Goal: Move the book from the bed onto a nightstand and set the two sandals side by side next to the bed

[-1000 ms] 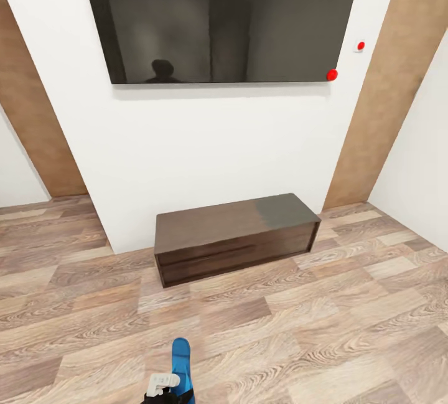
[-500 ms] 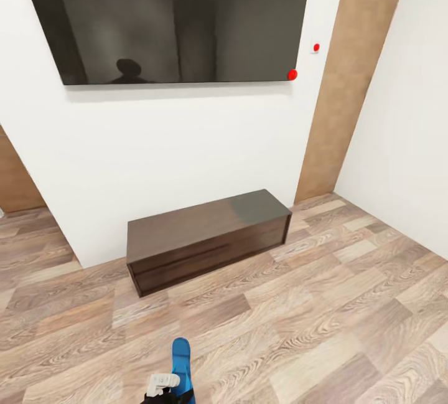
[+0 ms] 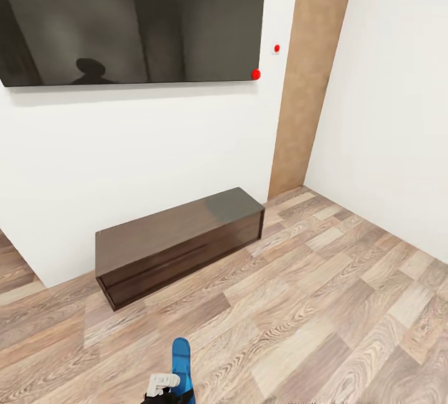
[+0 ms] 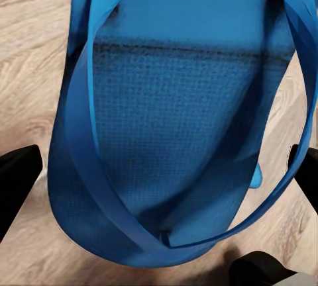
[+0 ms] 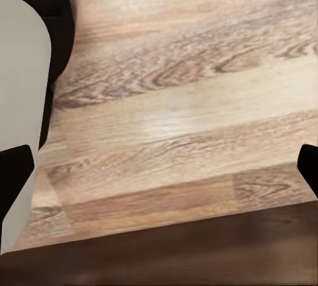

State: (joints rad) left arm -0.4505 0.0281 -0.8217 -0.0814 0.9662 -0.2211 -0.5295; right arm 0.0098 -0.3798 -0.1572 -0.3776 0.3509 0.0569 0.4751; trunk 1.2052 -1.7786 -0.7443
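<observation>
Pincer on my left arm (image 3: pixel 163 387) stays clamped on one blue sandal (image 3: pixel 181 360) at 6 o'clock while my view has swung right, sliding the dark bench-like unit (image 3: pixel 177 242) toward 9 o'clock, so I judge I'm turning to find the bed.

Dark bench (image 3: pixel 180 239) — wall screen (image 3: pixel 130 18) above
</observation>
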